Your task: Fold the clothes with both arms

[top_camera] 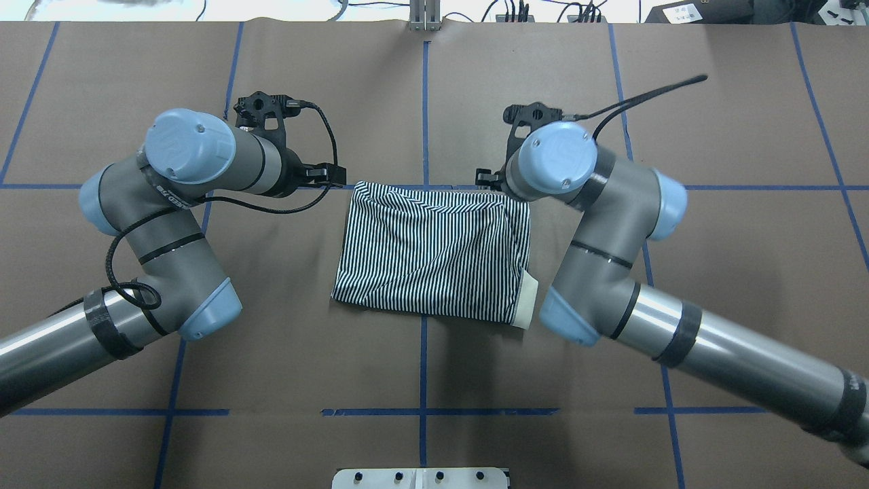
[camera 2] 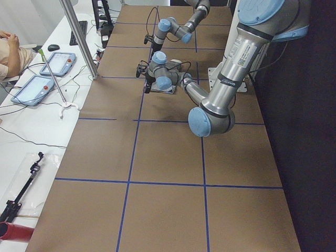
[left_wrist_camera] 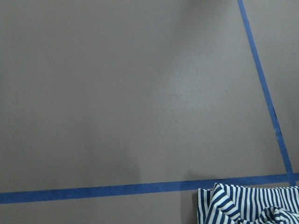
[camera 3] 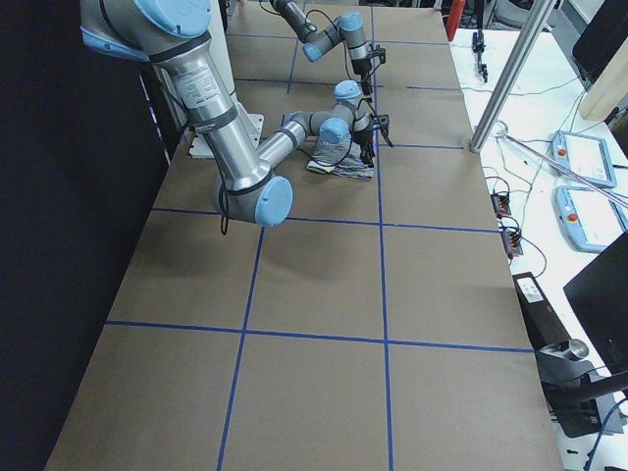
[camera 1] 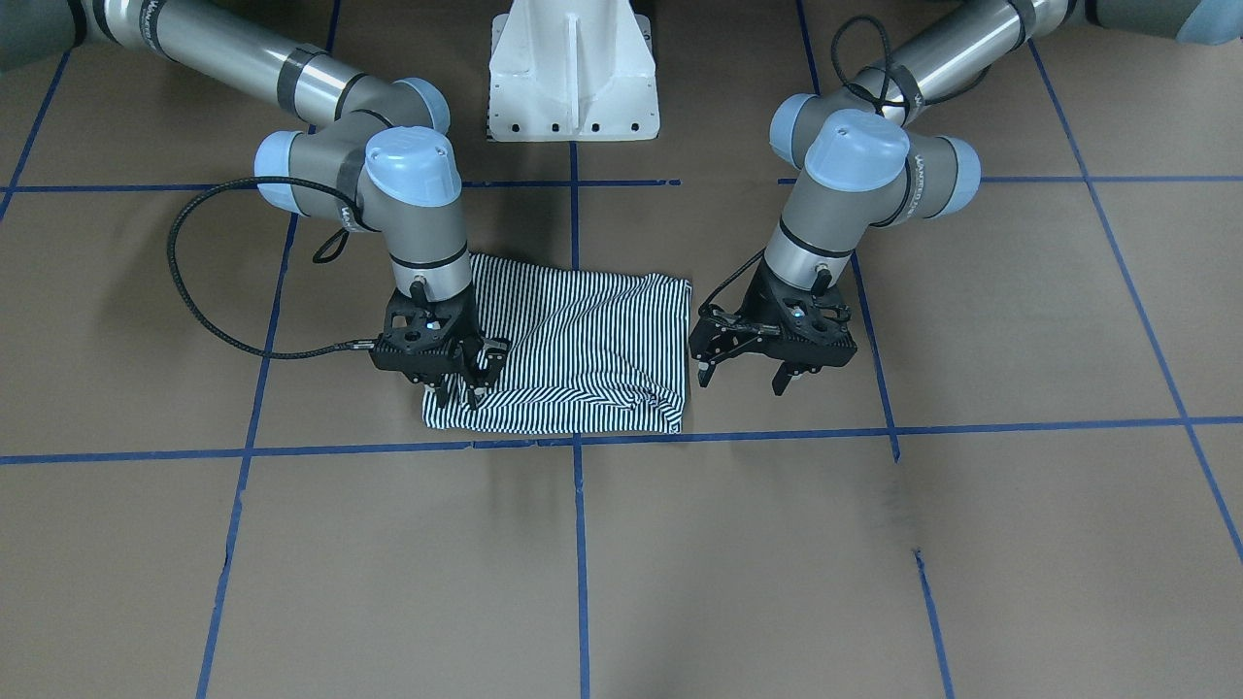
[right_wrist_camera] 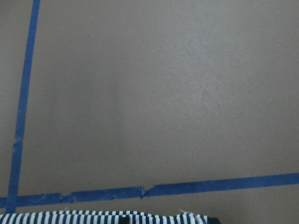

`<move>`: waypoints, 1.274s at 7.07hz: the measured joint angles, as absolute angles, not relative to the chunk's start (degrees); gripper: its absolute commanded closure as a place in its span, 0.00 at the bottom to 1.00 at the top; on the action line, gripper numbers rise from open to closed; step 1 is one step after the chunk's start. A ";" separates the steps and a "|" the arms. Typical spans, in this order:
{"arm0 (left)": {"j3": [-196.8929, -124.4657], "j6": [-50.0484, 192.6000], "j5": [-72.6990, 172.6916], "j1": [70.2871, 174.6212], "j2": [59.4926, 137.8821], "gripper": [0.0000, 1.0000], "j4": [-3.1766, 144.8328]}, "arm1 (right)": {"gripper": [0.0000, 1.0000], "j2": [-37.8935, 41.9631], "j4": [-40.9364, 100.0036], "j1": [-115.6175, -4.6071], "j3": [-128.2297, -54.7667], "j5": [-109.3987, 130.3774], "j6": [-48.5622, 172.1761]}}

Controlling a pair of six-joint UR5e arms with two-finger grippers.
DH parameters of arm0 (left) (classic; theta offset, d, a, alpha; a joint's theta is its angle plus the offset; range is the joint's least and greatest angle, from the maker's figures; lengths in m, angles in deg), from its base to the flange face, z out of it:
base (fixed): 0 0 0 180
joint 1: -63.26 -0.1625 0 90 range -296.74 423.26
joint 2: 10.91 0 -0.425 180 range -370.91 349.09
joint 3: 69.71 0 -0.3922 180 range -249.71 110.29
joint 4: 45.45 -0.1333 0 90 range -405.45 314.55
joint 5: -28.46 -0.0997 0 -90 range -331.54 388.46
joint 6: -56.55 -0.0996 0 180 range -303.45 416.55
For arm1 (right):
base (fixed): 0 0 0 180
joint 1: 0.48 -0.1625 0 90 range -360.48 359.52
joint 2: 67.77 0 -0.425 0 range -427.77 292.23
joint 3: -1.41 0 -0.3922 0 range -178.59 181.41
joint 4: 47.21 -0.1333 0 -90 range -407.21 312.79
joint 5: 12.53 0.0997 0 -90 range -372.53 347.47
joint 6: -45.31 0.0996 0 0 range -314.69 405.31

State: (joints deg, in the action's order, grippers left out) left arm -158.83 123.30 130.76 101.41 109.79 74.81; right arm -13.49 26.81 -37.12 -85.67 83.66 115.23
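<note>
Striped polo shirt (camera 1: 583,349), folded on the bench (camera 1: 680,563): light, limp cloth you should pinch at its far corners, where the right pincer (camera 1: 456,383) appears half open above the fabric edge and the left pincer (camera 1: 743,374) hangs with jaws apart just beside it.

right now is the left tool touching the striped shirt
Apart. The exterior front-facing view shows the left tool open beside the striped shirt's edge, with brown table visible between its fingertips and the fabric.

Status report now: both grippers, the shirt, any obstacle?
Left gripper open, beside shirt. Right gripper above shirt edge, looks half open. Shirt folded, flat on table. No obstacle seen.
</note>
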 measured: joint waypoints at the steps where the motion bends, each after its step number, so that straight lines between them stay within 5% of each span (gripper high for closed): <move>1: -158.24 125.39 130.69 100.43 110.63 0.00 74.54 | 0.00 -13.40 26.80 -40.06 -86.54 87.68 112.83; 2: -156.75 127.52 130.64 99.76 112.26 0.03 74.51 | 0.00 -13.22 26.79 -42.03 -87.29 90.43 111.35; 3: -154.33 130.52 130.61 99.39 114.39 0.55 74.70 | 0.00 -13.10 26.79 -42.90 -87.62 91.60 110.70; 4: -152.10 134.49 130.56 99.20 116.19 0.80 74.85 | 0.00 -13.03 26.79 -43.21 -87.74 91.98 110.47; 9: -149.42 140.34 130.49 99.03 120.07 0.68 75.10 | 0.00 -12.81 26.70 -43.27 -87.72 91.75 110.29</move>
State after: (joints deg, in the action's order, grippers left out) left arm -149.42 140.34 130.49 99.03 120.07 75.10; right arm -12.81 26.70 -43.27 -87.72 91.75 110.29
